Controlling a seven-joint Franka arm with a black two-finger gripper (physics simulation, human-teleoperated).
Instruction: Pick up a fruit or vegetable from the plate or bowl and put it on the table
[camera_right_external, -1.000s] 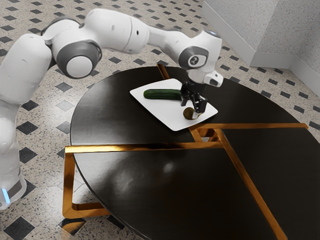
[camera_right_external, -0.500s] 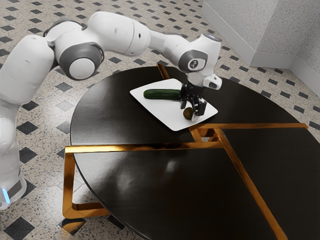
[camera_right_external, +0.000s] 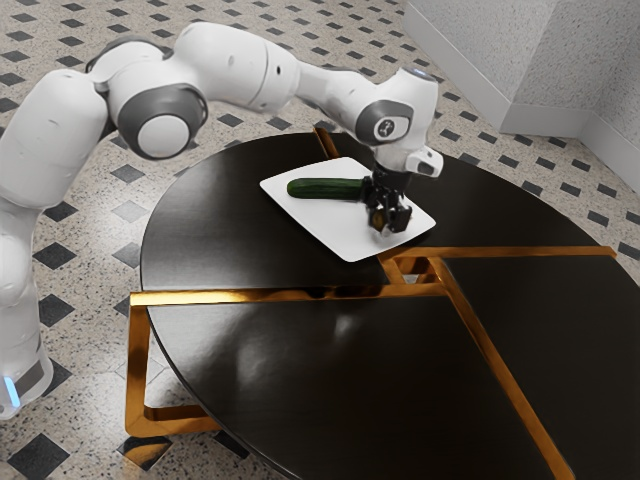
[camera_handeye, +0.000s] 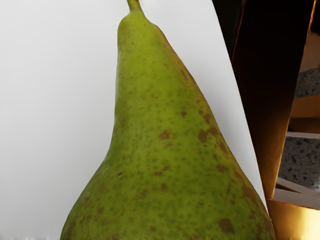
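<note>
While over plate (camera_right_external: 330, 228), end effector (camera_right_external: 389, 219) at pear (camera_handeye: 160, 145).

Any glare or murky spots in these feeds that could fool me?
Exterior view: pale glare smudges the dark tabletop, a bright glint runs along the gold strip, and the black gripper and the pear merge into one dark clump. Wrist view: warm glare at the lower right corner; the pear's speckles read clearly.
</note>
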